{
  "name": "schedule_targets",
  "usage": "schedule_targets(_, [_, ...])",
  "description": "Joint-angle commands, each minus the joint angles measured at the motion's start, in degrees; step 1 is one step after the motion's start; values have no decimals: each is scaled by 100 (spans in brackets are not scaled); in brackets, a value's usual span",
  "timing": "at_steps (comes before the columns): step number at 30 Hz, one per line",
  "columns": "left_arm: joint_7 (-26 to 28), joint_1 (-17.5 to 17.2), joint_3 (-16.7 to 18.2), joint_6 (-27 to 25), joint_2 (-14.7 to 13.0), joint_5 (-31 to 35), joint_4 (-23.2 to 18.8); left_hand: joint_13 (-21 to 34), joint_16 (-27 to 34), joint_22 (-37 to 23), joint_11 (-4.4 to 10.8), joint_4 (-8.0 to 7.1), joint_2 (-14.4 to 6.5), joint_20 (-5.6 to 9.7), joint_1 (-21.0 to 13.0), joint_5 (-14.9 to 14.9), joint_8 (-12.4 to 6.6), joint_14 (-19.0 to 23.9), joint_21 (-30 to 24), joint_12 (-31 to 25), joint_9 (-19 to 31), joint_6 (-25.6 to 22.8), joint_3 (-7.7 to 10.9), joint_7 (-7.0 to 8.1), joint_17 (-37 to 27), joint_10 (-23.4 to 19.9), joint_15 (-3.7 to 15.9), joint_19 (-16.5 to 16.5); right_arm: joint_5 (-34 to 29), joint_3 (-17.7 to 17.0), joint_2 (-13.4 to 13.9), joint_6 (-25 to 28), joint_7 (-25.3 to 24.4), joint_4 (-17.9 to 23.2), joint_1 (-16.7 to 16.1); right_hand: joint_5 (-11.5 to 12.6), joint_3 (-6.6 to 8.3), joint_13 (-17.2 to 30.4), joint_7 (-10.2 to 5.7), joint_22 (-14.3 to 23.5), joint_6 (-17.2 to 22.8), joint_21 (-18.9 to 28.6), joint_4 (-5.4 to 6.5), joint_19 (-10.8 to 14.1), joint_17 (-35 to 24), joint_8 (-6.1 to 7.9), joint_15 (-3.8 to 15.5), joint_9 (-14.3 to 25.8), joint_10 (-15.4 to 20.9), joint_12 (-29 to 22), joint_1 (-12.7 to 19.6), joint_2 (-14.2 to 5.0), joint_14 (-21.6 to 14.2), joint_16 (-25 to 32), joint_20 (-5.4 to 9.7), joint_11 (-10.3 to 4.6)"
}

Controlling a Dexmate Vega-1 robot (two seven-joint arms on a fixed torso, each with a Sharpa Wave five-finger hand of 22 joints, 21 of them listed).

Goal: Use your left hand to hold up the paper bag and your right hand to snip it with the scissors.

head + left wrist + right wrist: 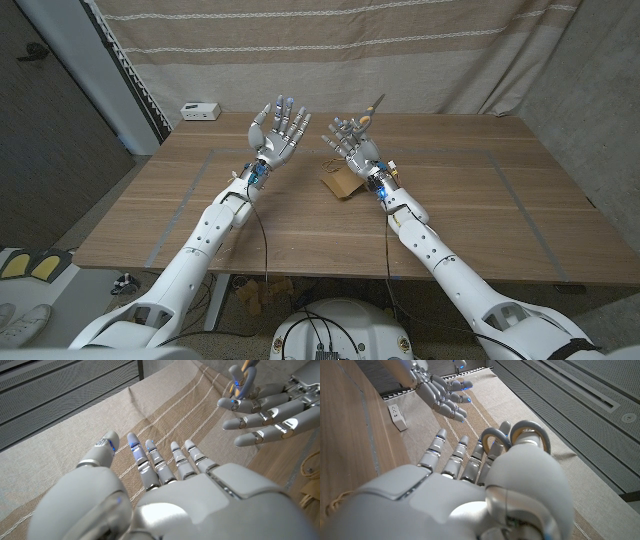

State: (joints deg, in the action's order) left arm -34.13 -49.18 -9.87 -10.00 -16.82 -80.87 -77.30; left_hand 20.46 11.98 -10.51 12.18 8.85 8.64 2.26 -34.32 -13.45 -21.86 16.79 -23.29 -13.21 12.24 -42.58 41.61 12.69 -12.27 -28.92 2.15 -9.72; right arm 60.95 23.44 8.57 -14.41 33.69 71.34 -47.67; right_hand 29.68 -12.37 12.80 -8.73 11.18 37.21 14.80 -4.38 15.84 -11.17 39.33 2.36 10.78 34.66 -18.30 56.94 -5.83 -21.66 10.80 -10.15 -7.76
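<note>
While raised, right hand (pixel 352 143) with scissors (pixel 520 436), paper bag (pixel 341 183) just beneath.

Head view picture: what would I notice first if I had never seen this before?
Two white robot hands raised over the middle of the wooden table, fingers up. The left hand is spread wide and holds nothing, while the right hand holds scissors by their loops. Under the right hand, a crumpled brown paper bag lies on the table.
</note>
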Motion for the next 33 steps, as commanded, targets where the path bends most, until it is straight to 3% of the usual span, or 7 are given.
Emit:
schedule_targets(1, [-22, -22, -9, 22, -12, 2, 2, 3, 34, -32, 15, 14, -39, 288, -10, 18, -33, 27, 0, -58, 8, -86, 25, -1, -3, -62, 970, -65, -144, 58, 64, -68, 169, -157, 113, 37, -35, -16, -47, 10, -96, -41, -23, -36, -9, -137, 141, -39, 21, -43, -5, -37, 79, -20, -15, 56])
schedule_targets(10, [-55, -25, 13, 48, -8, -10, 27, -1, 40, -34, 17, 14, -49, 288, -20, 24, -65, 40, 13, -77, -3, -238, 37, -7, -3, -124, 969, -76, -149, 49, -40, -184, 310, -389, 199, 53, -70, -101, 82, 0, -30, -75, -35, -26, 24, -339, 3, -76, -332, 102, 3, -15, 206, -27, -15, 313])
schedule_targets(14, [-56, -30, 31, 55, -26, -9, 30, -1, 40, -35, 17, 15, -49, 288, -20, 25, -66, 40, 13, -79, -4, -246, 37, -6, -3, -129, 969, -78, -189, 47, -46, -212, 273, -419, 205, 58, -79, -120, 73, -3, -4, -65, -33, 32, 31, -397, -8, -76, -457, 153, 1, -16, 245, -29, -58, 277])
schedule_targets(20, [-87, -13, 41, 39, -58, -3, 56, -4, 39, -36, 18, 20, -51, 286, -34, 31, -94, 39, 27, -92, -14, -386, 48, -5, -2, -179, 969, -85, -239, 45, -81, -260, 204, -481, 212, 65, -101, -139, 218, -8, 130, -51, -29, 121, 40, -441, -6, -66, -581, 202, -12, -6, 230, -8, -62, 255])
schedule_targets(22, [-96, -12, 45, 45, -64, 3, 60, -4, 39, -36, 18, 20, -50, 289, -34, 31, -95, 39, 27, -92, -15, -389, 48, -5, -2, -180, 969, -85, -272, 51, -74, -267, 166, -490, 217, 70, -118, -146, 203, -11, 470, -54, -23, 161, 43, -378, 12, -42, -524, 176, -25, -4, 193, 10, -55, 252])
schedule_targets(29, [-135, -7, 54, 29, -80, -1, 75, -6, 39, -37, 18, 23, -48, 288, -41, 34, -99, 39, 30, -92, -20, -430, 52, -4, -2, -187, 969, -91, -352, 37, -81, -344, 24, -535, 227, 75, -145, -151, 359, -14, 750, -45, -19, 252, 46, -347, 35, -13, -471, 149, -39, 8, 121, 33, -38, 253])
schedule_targets(33, [-141, -11, 66, 35, -84, -2, 74, -7, 40, -38, 18, 24, -48, 286, -43, 35, -102, 41, 32, -92, -22, -451, 54, -4, -2, -191, 969, -94, -393, 47, -65, -329, -53, -537, 242, 94, -139, -146, 383, -15, 1127, -54, -61, 324, 50, -317, 136, 11, -122, -3, 39, -4, 33, 41, 2, 139])
